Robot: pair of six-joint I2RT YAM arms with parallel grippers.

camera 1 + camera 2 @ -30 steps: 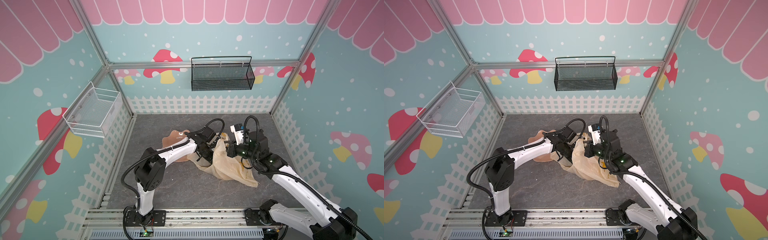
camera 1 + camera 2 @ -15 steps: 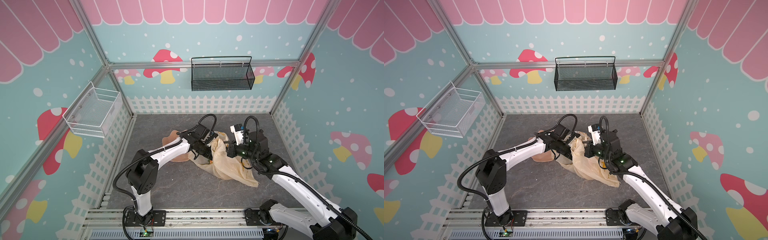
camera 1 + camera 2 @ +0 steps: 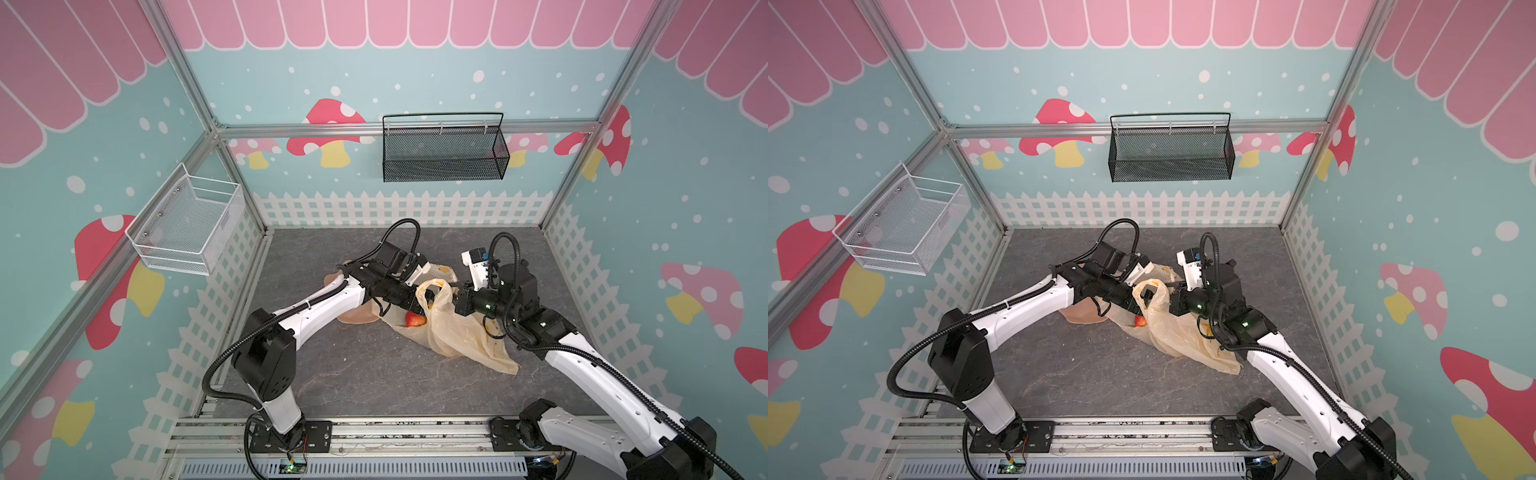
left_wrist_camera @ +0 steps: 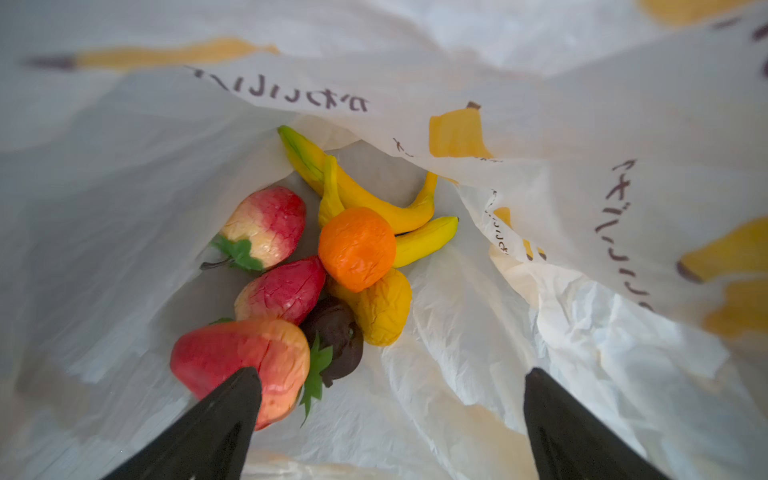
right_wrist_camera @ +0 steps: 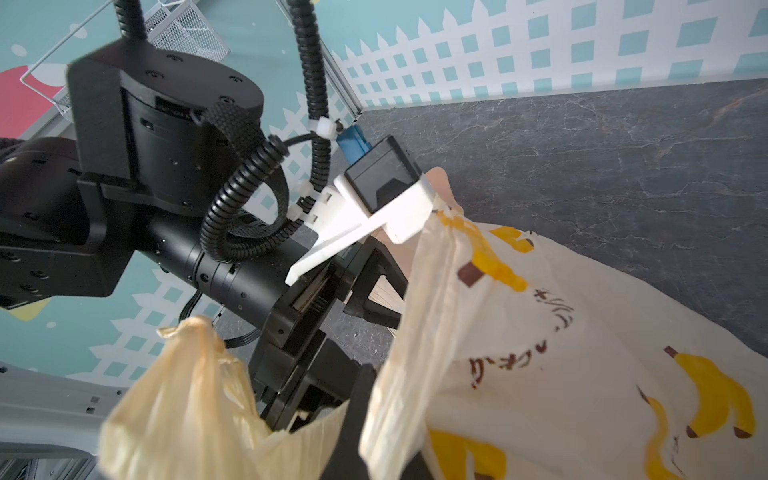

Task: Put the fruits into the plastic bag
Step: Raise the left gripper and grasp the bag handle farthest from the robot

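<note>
The plastic bag [image 3: 457,336] [image 3: 1183,336] lies crumpled mid-floor, its mouth held up. My left gripper [image 4: 392,374] is open inside the bag [image 4: 457,395], with nothing between its fingers. In front of it lie the fruits: three strawberries, the nearest [image 4: 245,353] touching one fingertip, an orange [image 4: 357,247], bananas [image 4: 374,203], a yellowish-tan piece [image 4: 382,307] and a dark piece [image 4: 336,336]. One strawberry [image 3: 413,319] [image 3: 1140,321] shows uncovered in the bag's open mouth in both top views. My right gripper [image 3: 455,297] [image 5: 365,399] is shut on the bag's rim [image 5: 407,374].
A pink dish [image 3: 357,318] [image 3: 1079,313] lies on the floor under my left forearm, beside the bag. A black wire basket [image 3: 444,153] hangs on the back wall and a white wire basket [image 3: 187,224] on the left wall.
My left gripper's jaws have opened wide inside the bag, and that arm's elbow has swung left. The right gripper has kept its hold on the bag's rim.
</note>
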